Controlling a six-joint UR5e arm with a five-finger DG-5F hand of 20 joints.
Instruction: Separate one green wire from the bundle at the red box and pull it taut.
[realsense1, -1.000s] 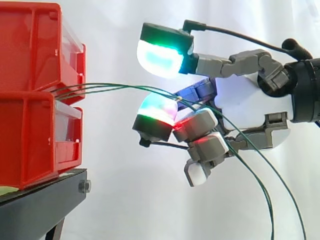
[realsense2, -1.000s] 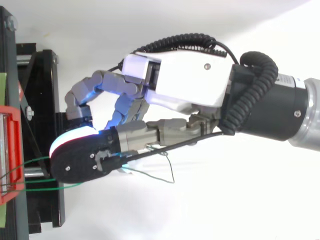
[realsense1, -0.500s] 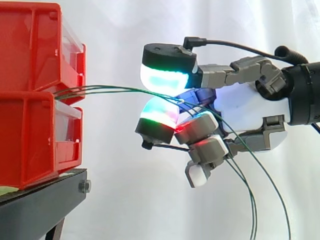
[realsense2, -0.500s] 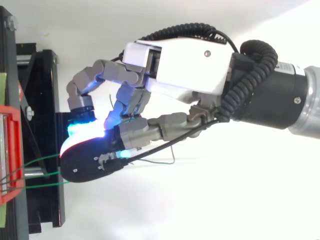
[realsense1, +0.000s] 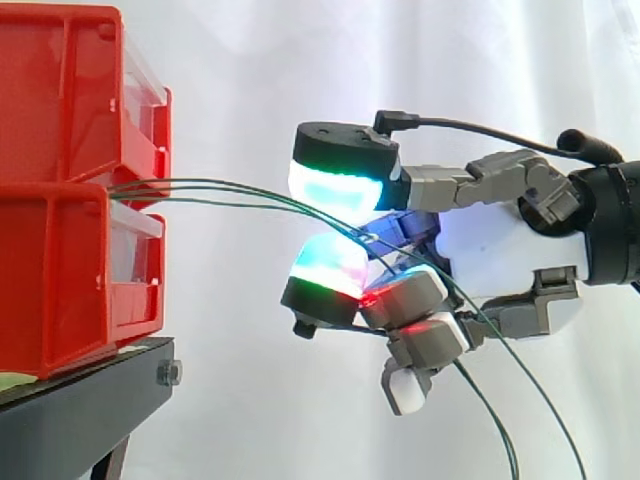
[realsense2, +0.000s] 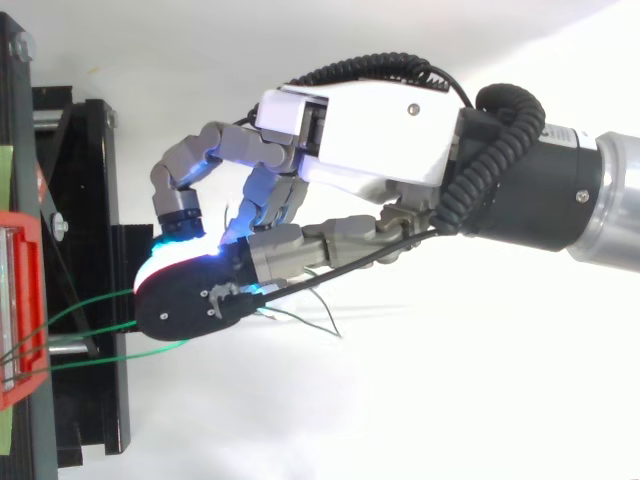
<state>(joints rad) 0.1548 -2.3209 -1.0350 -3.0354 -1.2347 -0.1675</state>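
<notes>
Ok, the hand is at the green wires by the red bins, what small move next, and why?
I'd probably ease the robot hand a little away from the stacked red plastic bins. Several thin green wires run together from the bins into the hand in a shallow bow, then hang loose beyond it, so none looks separated or taut yet.

Bins on stand, left — wires across to hand, right

My hand reaches in from the right with its fingers curled, the two big glowing pads pinching the green wires. The wires run from between the stacked red bins on the black stand, pass through my grip and droop toward the lower right.
</notes>
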